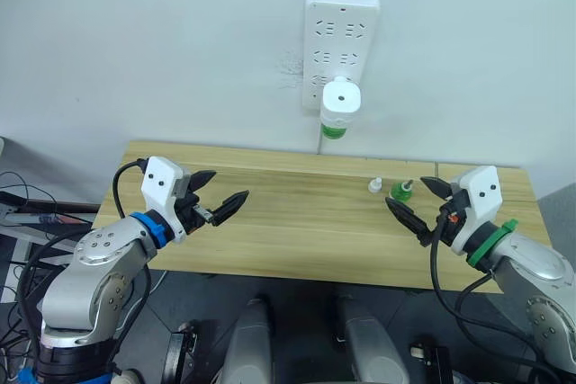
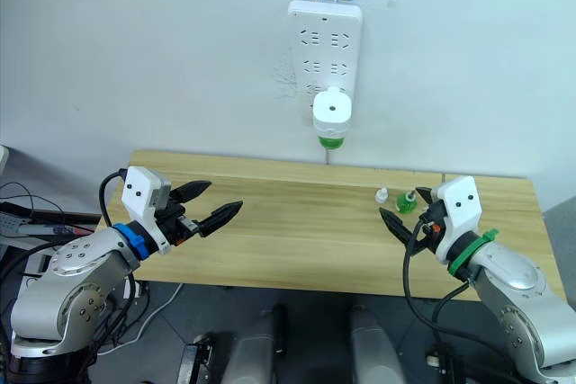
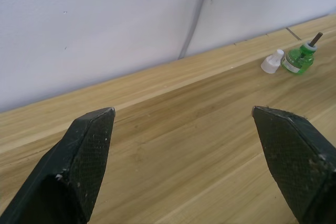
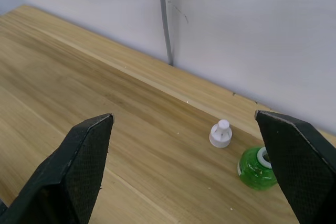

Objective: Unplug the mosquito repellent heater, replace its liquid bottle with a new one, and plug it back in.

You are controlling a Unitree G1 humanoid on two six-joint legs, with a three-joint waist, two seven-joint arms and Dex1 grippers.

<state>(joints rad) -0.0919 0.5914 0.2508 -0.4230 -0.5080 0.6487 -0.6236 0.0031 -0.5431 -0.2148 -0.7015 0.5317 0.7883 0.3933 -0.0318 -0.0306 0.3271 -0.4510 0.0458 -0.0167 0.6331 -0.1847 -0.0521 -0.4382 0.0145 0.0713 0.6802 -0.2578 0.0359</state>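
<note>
- I see the heater [image 1: 341, 101] plugged into the power strip [image 1: 339, 38] on the wall, green bottle [image 1: 334, 130] under it.
- Bare-wick bottle [image 1: 401, 189] stands on the tabletop [image 1: 297, 222], white cap [image 1: 375, 186] just beside it.
- L hand [image 1: 219, 197] open, empty.
- R hand [image 1: 421, 201] open, near the bare-wick bottle, not touching.

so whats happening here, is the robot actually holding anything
No. Both the left gripper and the right gripper hover open over the wooden table, holding nothing. The mosquito repellent heater is plugged into the power strip on the wall, with a green bottle fitted under it. On the table near the right gripper stands a bare-wick green bottle with a loose white cap beside it.
</note>
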